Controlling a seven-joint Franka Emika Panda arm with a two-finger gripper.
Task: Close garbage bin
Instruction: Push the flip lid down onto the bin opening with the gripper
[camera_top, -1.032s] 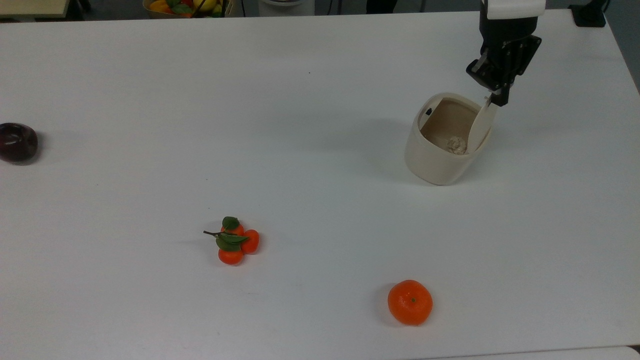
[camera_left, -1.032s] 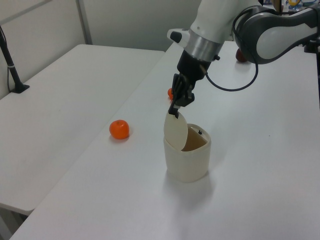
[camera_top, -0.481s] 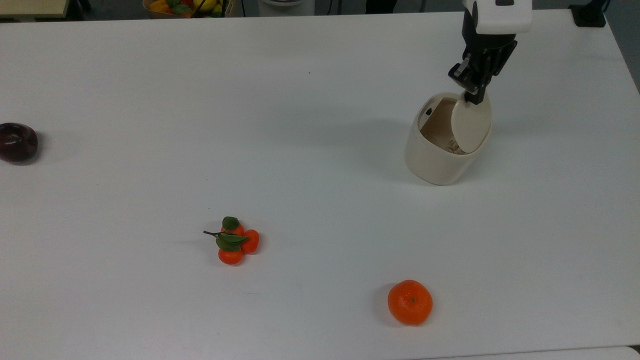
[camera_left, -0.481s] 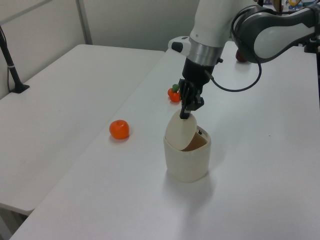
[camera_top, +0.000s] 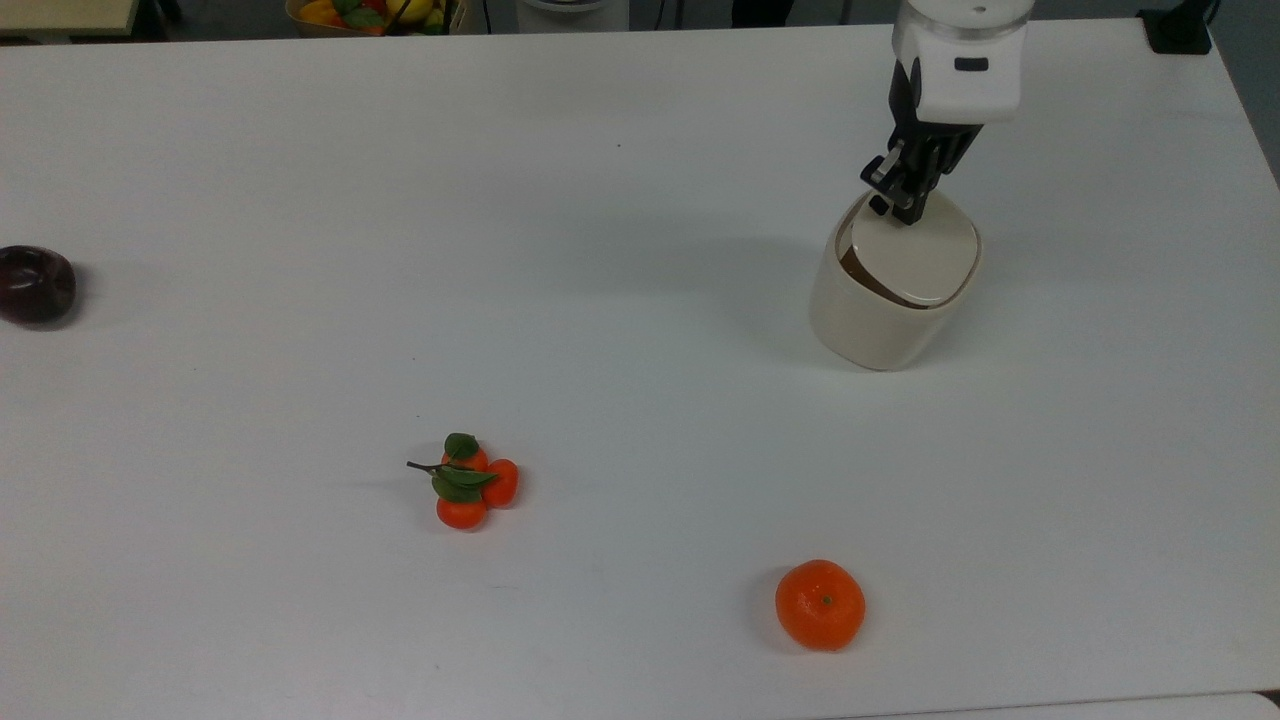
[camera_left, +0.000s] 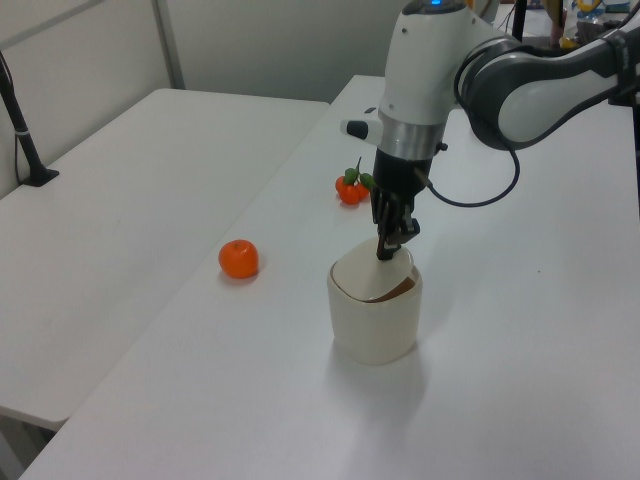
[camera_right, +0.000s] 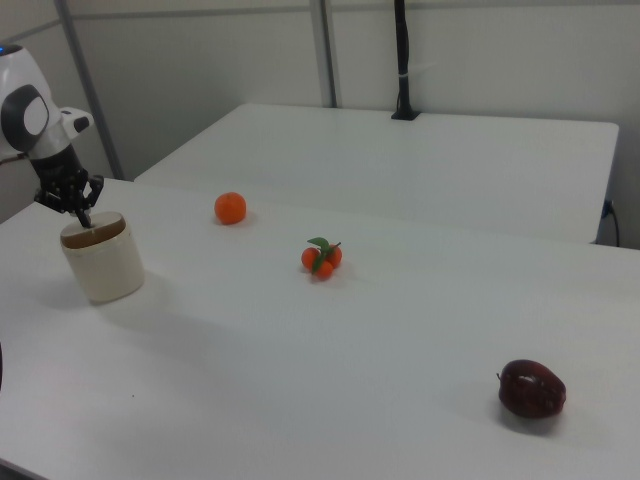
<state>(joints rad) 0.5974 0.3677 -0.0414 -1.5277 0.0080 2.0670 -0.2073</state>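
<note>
Change: over the last second the flat cream lid (camera_top: 915, 258) of the small cream-white plastic garbage bin (camera_top: 880, 318) has swung from nearly upright down to almost level, following the gripper (camera_top: 897, 208) as it swept across the opening.
Meaning: the bin is very nearly shut; a thin dark crescent of the tan inside shows on the top view's left of the lid, so I judge a last downward press is wanted.
Bin position: upright on the white table (camera_top: 400, 250), near the top view's upper right, well apart from the loose orange (camera_top: 820, 604), the little cluster of small oranges with leaves (camera_top: 465, 482) and the dark red apple (camera_top: 35, 284).
Fingers and lid: the black fingers (camera_left: 389, 243) point down and touch the lid's free edge, opposite the side on which it sits lowest.
Finger state: whether they pinch the edge or merely push cannot be told.
</note>
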